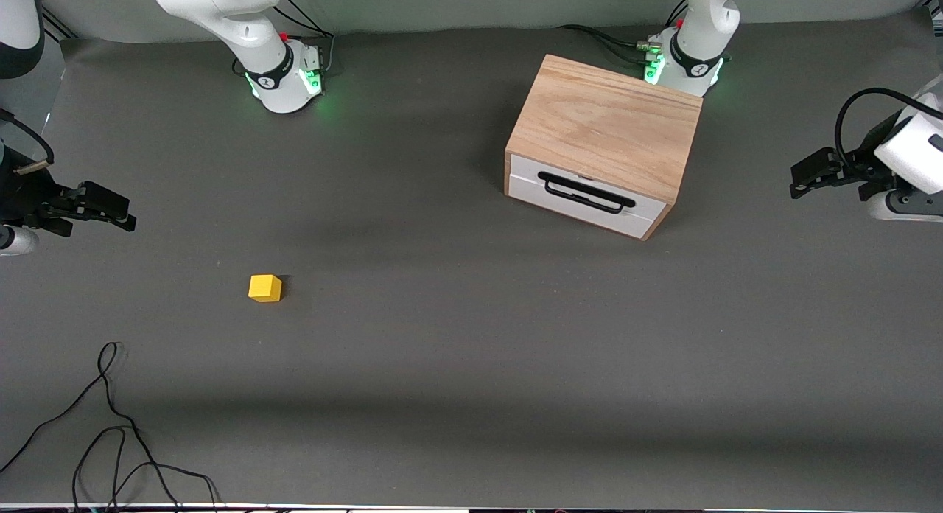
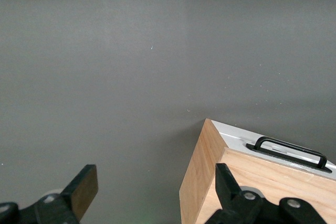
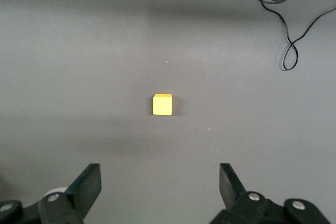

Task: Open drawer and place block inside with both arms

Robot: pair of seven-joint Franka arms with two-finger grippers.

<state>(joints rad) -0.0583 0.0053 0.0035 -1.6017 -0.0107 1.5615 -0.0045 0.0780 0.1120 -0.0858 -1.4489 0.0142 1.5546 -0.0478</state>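
Note:
The light oak box [image 1: 605,130] stands toward the left arm's end of the table. Its drawer [image 1: 586,197] is shut, with a white front and a black bar handle [image 1: 586,193]. The yellow block [image 1: 264,287] lies on the mat toward the right arm's end, nearer the front camera. My left gripper [image 1: 799,180] is open and empty, in the air beside the box; its wrist view shows the box's corner [image 2: 202,177] and the handle [image 2: 290,152]. My right gripper [image 1: 121,212] is open and empty, in the air at the table's edge; the block [image 3: 162,104] shows in its wrist view.
The dark grey mat [image 1: 457,351] covers the table. A loose black cable [image 1: 110,439] lies near the front corner at the right arm's end and shows in the right wrist view [image 3: 286,19]. The arm bases [image 1: 287,74] glow green at the back.

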